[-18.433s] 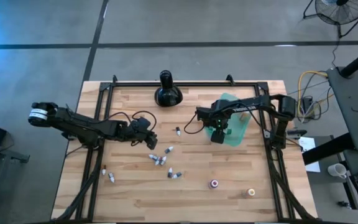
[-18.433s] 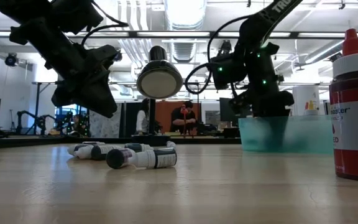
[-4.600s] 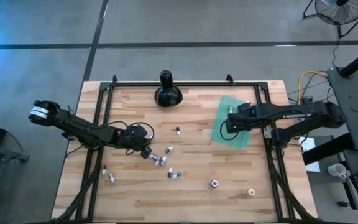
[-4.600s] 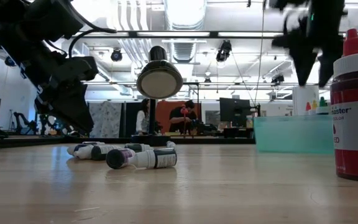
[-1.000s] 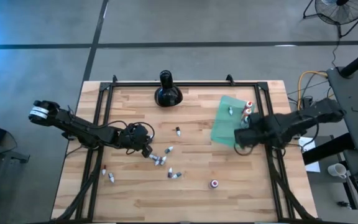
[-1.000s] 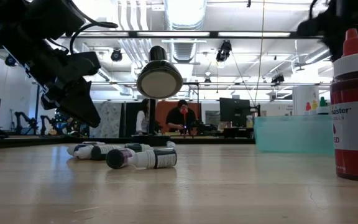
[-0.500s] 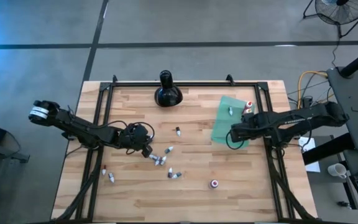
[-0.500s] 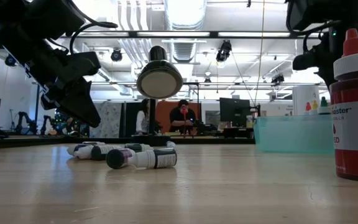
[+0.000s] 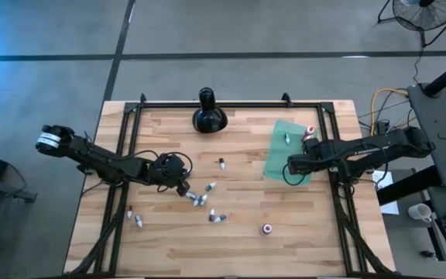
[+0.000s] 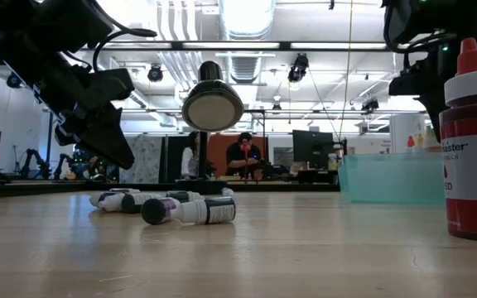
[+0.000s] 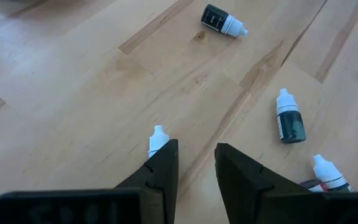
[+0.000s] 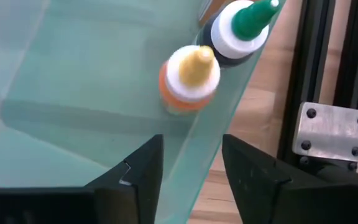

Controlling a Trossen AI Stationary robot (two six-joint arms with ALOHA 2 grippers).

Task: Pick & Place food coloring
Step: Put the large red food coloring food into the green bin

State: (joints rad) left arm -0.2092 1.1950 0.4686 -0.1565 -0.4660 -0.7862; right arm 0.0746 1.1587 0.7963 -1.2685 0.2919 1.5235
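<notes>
The food coloring is scattered. Several small vials [image 9: 200, 199] lie on their sides mid-table, and a red bottle [image 9: 267, 229] stands nearer the front. An orange-capped bottle [image 12: 189, 79] and a green-capped one [image 12: 241, 28] stand upright in the teal tray [image 9: 285, 151]. My right gripper [image 12: 191, 146] hangs open above the tray, beside the orange-capped bottle and clear of it. My left gripper [image 11: 196, 149] hovers over the vials with a narrow gap and nothing between its fingers. One white-capped vial [image 11: 156, 138] lies on the wood, partly hidden behind one finger.
A black bulbous long-necked object [image 9: 207, 116] stands at the far edge. Black frame rails [image 9: 335, 194] run along the table's sides, one right beside the tray. More vials lie at the near left [image 9: 136, 219] and mid-table [image 9: 221, 163]. People sit in the room beyond the table.
My right gripper has moved toward the table's right, from over the tray to the tray's right edge, and has risen higher. My left arm has shifted slightly, and the vials lie as before.
</notes>
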